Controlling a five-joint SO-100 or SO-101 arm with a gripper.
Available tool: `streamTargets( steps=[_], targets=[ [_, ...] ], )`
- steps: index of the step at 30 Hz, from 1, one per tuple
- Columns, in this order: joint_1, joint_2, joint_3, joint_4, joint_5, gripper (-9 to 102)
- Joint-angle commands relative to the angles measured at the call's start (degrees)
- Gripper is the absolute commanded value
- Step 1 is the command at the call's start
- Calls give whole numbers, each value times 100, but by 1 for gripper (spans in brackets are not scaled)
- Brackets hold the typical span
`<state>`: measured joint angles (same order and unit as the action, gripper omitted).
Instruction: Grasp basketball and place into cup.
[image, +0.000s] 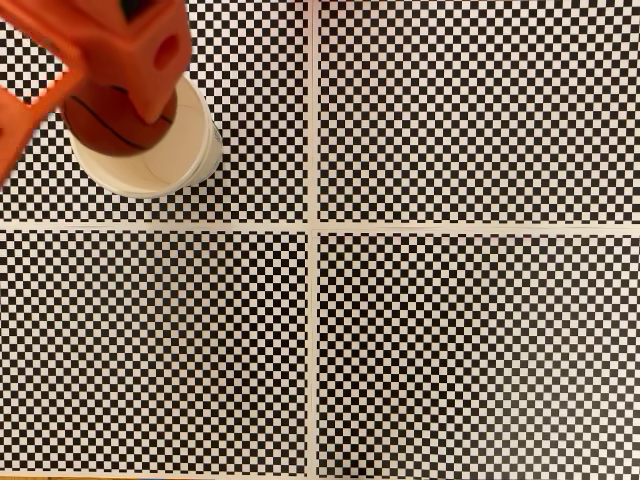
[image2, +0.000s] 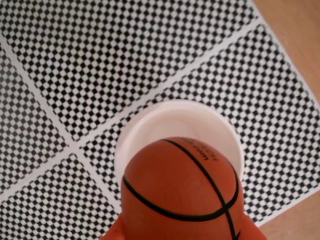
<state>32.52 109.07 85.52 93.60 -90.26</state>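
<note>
A black-and-white checkerboard mat (image: 450, 330), split by pale cross-shaped seams, covers the surface, with bare wooden tabletop (image2: 300, 30) showing at its edge in the wrist view. The off-white paper cup (image: 190, 150) stands upright near the fixed view's top left corner, its inside white. The orange gripper (image: 115, 95) pinches the basketball (image2: 180, 195) directly over the cup's mouth.
</note>
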Motion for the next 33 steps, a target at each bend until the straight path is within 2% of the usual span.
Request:
streamTargets(
  steps=[1,14,33],
  targets=[
    [0,-18,-176,-123,26,15],
    [-9,-299,-369,-211,53,16],
    [-229,-369,-422,-237,158,27]
  ],
)
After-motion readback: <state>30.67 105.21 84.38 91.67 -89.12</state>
